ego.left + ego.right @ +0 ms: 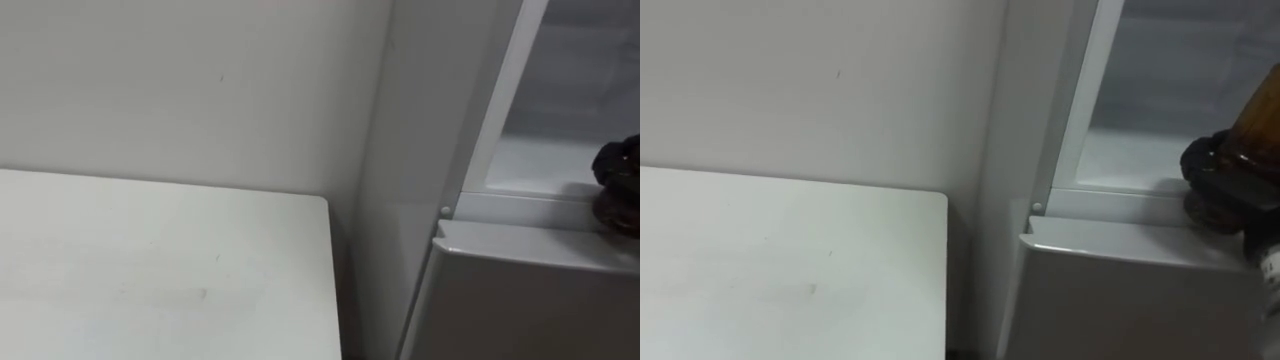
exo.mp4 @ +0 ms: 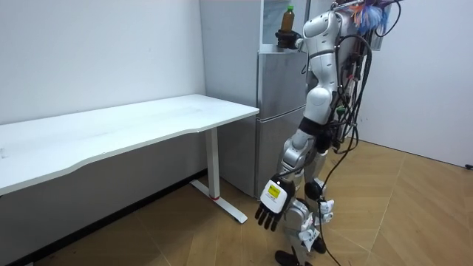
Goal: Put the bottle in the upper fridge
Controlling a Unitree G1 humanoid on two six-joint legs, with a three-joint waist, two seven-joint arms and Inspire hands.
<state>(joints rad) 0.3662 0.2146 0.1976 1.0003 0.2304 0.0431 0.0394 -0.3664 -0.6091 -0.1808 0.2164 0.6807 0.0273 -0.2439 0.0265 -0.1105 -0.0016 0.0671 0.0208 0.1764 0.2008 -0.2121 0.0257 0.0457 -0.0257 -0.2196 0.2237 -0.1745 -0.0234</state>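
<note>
Right hand point(image 1: 1220, 185) grips the amber bottle point(image 1: 1262, 115) at the front edge of the open upper fridge point(image 1: 1120, 160); left hand point(image 2: 272, 207) hangs slack-fingered. White bench point(image 1: 150, 270) meets a pale wall point(image 1: 180, 80) over a wood floor point(image 2: 399, 222). Bottle label is unreadable.

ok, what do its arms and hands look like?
Both hands are black: the left hand carries a white tag with a yellow patch on its back; the right hand shows dark, knobbly fingers. Arms are glossy silver-grey shells, rounded at the shoulder. Dark cables hang behind the torso.
</note>
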